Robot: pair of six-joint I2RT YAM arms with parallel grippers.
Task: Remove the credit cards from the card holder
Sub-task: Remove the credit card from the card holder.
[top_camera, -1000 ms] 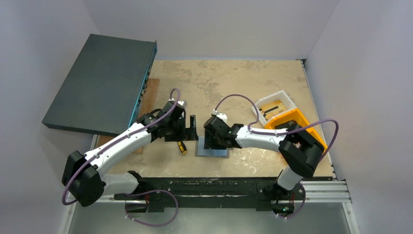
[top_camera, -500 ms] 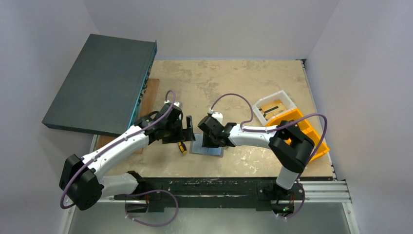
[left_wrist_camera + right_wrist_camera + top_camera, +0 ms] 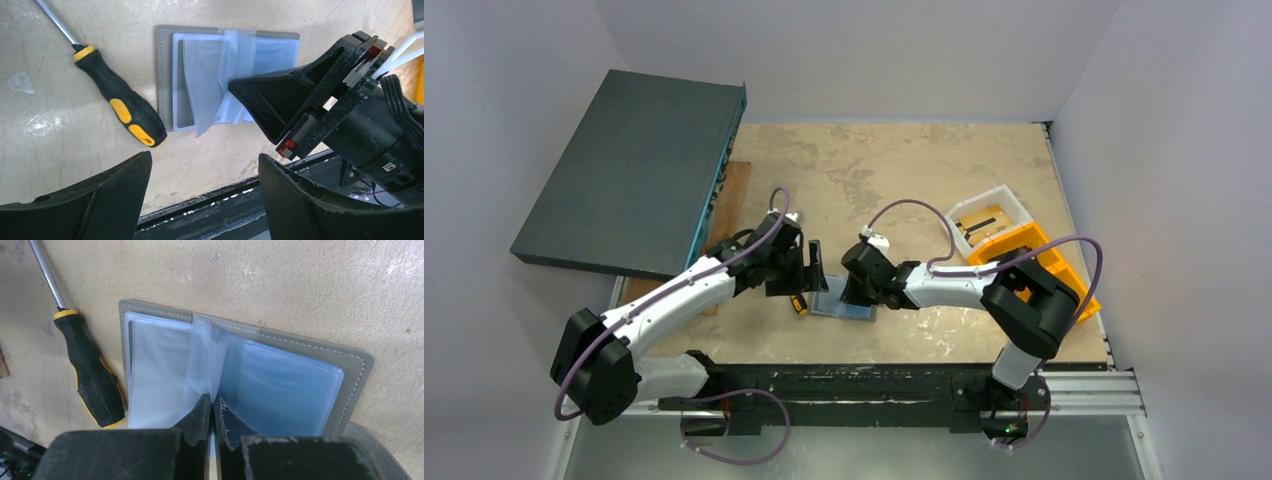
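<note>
The card holder (image 3: 834,306) lies open on the table, grey outside with pale blue clear sleeves (image 3: 280,380) inside. My right gripper (image 3: 211,402) is shut on one clear sleeve leaf at the middle fold, which stands up from the holder (image 3: 200,65). In the top view the right gripper (image 3: 852,290) sits over the holder's near right part. My left gripper (image 3: 204,160) is open and holds nothing, hovering just left of the holder (image 3: 814,268). No credit cards show; whatever the sleeves contain is hidden.
A black and yellow screwdriver (image 3: 120,107) lies just left of the holder, also in the right wrist view (image 3: 92,375). A large dark flat box (image 3: 629,170) sits at far left, an orange bin (image 3: 1039,265) and a clear bin (image 3: 989,218) at right.
My right gripper has closed onto a sleeve of the card holder, and the holder slid slightly left. My left gripper narrowed a little and stayed beside the holder.
</note>
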